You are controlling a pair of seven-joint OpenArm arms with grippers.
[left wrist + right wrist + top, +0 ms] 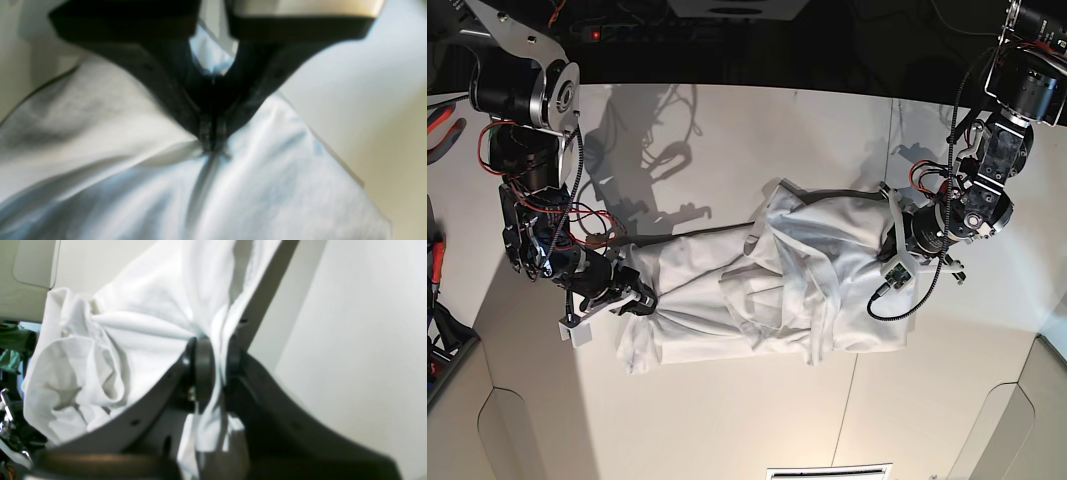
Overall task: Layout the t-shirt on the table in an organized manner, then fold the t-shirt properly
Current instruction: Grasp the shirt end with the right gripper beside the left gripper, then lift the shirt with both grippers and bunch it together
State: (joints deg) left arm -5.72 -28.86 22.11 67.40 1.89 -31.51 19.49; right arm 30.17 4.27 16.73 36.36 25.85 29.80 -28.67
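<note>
The white t-shirt [772,285] is stretched in a wrinkled band across the middle of the white table [727,130], between my two grippers. My left gripper [213,146] is shut on the t-shirt [133,166] at its right end in the base view [889,262]. My right gripper [217,360] is shut on bunched folds of the t-shirt [133,333] at its left end in the base view [632,297]. A fold of cloth hangs loose below the right gripper. Both held ends look slightly raised off the table.
A thin dark seam [892,140] runs down the table at the right. Cables and a power strip [617,32] lie beyond the far edge. Tools [439,110] sit at the left edge. The table's near corners are cut away [517,440].
</note>
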